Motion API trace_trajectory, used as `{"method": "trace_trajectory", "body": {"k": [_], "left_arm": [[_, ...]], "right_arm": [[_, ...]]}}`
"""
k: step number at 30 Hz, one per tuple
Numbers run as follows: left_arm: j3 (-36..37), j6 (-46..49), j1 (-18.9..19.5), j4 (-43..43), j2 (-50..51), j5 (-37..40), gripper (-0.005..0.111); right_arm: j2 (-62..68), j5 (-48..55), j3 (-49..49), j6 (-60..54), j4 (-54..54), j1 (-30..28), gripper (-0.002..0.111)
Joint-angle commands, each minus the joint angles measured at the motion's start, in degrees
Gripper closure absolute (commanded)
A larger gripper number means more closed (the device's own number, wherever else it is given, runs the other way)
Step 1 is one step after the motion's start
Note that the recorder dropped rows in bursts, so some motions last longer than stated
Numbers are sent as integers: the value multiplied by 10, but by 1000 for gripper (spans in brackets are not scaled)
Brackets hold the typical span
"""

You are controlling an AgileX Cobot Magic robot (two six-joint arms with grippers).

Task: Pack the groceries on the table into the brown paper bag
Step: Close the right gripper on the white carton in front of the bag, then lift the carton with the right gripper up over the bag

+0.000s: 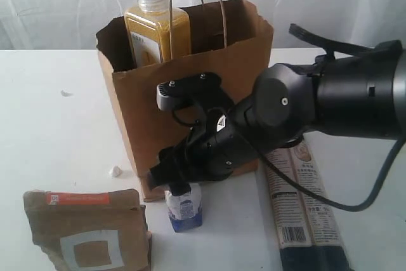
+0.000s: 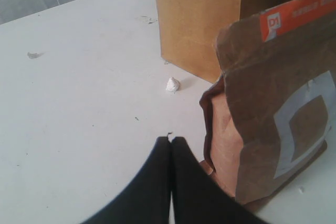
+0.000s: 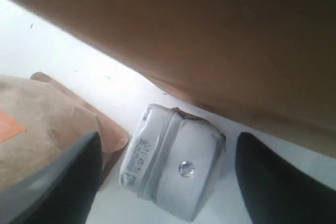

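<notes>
pasta pack (image 1: pixel 303 202) cropped, carton (image 1: pixel 184 208) top hidden

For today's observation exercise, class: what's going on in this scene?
The yellow bottle stands in the brown paper bag. The right gripper hangs open over the small white-blue carton beside the bag, not gripping it. The kraft pouch and pasta pack wait on the table. The left gripper is shut, empty, beside the pouch.

Exterior view high, facing the brown paper bag (image 1: pixel 133 125), wrist views close over table (image 2: pixel 79 119), all sharing brown kraft pouch (image 1: pixel 95 217)
</notes>
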Motion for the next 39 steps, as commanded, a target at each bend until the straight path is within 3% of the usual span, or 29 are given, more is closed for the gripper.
{"method": "trace_trajectory", "body": {"k": [1,13,30,39], "left_arm": [[3,-2,-3,-8,-3,-1,107],[3,-2,-3,-8,-3,-1,107],[3,-2,-3,-8,-3,-1,107],[3,-2,-3,-8,-3,-1,107]], "right_arm": [[16,-4,-7,15,-12,4,42],[63,32,-30,28,-21,6,43],[19,64,-30,32,-56,9,106],[-134,131,-30,71,-142,11,108]]}}
